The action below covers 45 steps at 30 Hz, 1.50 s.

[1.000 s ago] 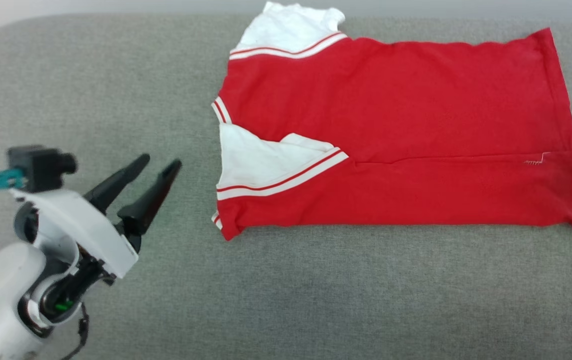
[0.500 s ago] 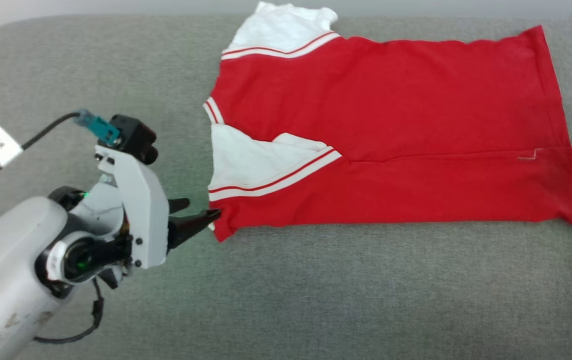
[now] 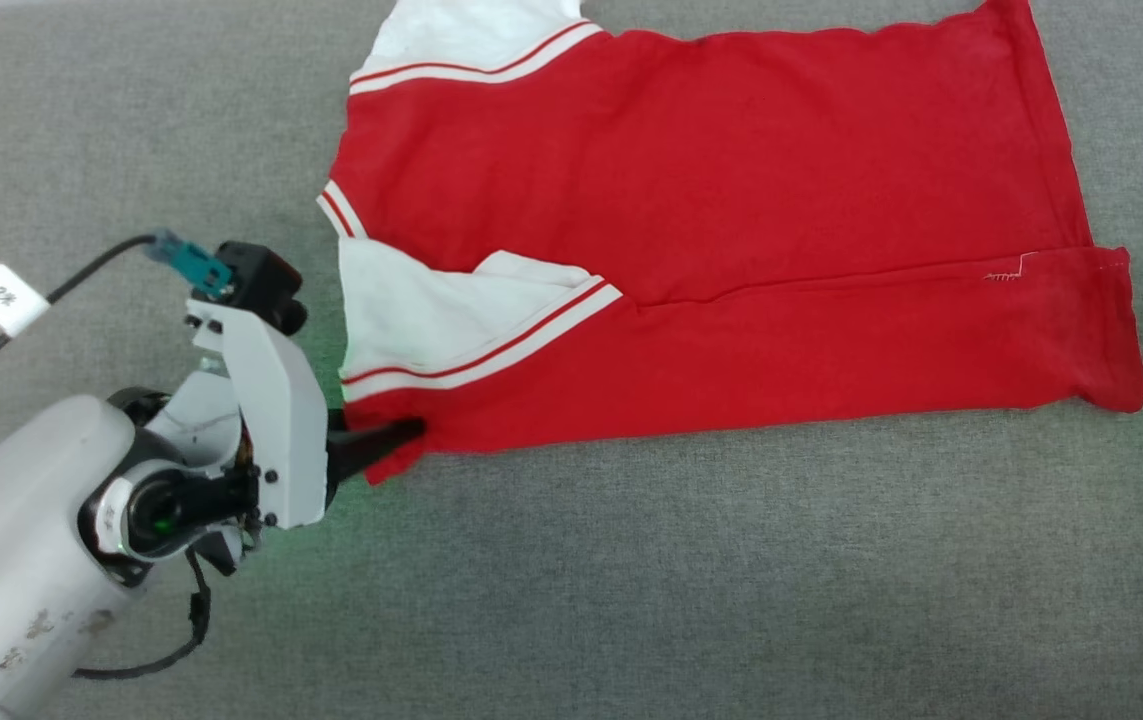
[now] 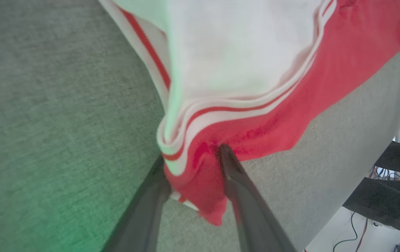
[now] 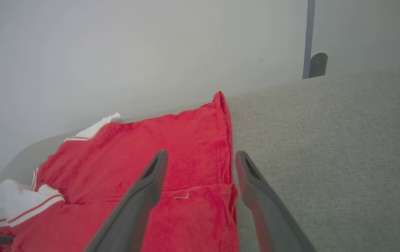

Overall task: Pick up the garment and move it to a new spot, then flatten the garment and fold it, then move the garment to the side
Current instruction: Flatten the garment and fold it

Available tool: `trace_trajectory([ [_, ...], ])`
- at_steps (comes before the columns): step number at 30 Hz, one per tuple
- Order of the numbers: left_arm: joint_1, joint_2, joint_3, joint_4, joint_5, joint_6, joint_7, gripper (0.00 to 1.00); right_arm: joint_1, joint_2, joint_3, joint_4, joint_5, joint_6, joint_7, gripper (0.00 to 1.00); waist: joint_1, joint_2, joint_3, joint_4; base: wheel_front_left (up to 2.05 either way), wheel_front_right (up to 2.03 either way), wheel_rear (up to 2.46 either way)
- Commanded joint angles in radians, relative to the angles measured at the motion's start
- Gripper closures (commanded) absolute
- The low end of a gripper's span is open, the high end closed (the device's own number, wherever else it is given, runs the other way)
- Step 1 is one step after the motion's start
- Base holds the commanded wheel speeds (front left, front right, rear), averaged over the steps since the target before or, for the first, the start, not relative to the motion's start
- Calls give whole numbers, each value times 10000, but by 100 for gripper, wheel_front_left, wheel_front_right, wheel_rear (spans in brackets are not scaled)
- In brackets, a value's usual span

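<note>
Garment [image 3: 731,200] soft matt cloth; grey surface [image 3: 631,580] seemingly woven

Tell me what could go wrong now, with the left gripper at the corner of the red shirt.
1. The left gripper straddles only the very corner of the shirt; closing there may catch just one layer or slip off.
2. The right gripper hangs open near the hem, apparently not touching it; a one-sided pull could drag the folded flap and the white sleeve out of place.
</note>
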<state>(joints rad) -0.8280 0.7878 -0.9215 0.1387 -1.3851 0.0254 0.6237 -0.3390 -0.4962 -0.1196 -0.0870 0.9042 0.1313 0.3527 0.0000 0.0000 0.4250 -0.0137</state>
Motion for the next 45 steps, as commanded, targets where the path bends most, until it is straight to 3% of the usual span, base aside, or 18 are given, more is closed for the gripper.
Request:
trace_trajectory([
  [1, 404, -323, -187, 128, -95, -84, -46, 100, 34, -252, 141, -40, -51, -11, 283, 0, 0, 0, 42, -29, 0, 0, 0],
  [10, 589, -587, -67, 194, -97, -388, -635, 100, 534, -2662, 1904, -83, -1365, -11, 2714, 0, 0, 0, -50, 167, 0, 0, 0],
  [26, 259, -1095, -73, 327, 118, -668, -903, 100, -1520, -2705, 4187, 2150, -777, -9, 5007, 0, 0, 0, 276, 569, 0, 0, 0],
  [27, 249, -1122, -69, 352, 130, -680, -912, 100, -1499, -2686, 4406, 2202, -693, -2, 5170, 20, 0, 0, 265, 583, 0, 0, 0],
  [28, 252, -1137, -65, 384, 133, -697, -928, 100, -1443, -2666, 4593, 2238, -609, 1, 5308, 53, 0, 0, 251, 588, 0, 0, 0],
  [29, 261, -1147, -61, 404, 133, -712, -955, 100, -1398, -2647, 4739, 2246, -542, 11, 5384, 67, 0, 0, 238, 588, 0, 0, 0],
  [30, 278, -1163, -63, 439, 136, -723, -976, 100, -1402, -2655, 4837, 2271, -495, 14, 5384, 96, 0, 0, 213, 589, 0, 0, 0],
  [36, 604, -1040, 19, 455, -19, -786, -1180, 100, -1427, -2774, 4863, 2460, -348, -6, 4923, 100, 0, 0, -68, 563, 0, 0, 0],
  [45, 1810, -34, 409, -809, -230, -791, -2105, 100, -755, -3201, 4840, 1954, 111, -6, 4548, 100, 0, 0, -609, 571, 0, 0, 0],
])
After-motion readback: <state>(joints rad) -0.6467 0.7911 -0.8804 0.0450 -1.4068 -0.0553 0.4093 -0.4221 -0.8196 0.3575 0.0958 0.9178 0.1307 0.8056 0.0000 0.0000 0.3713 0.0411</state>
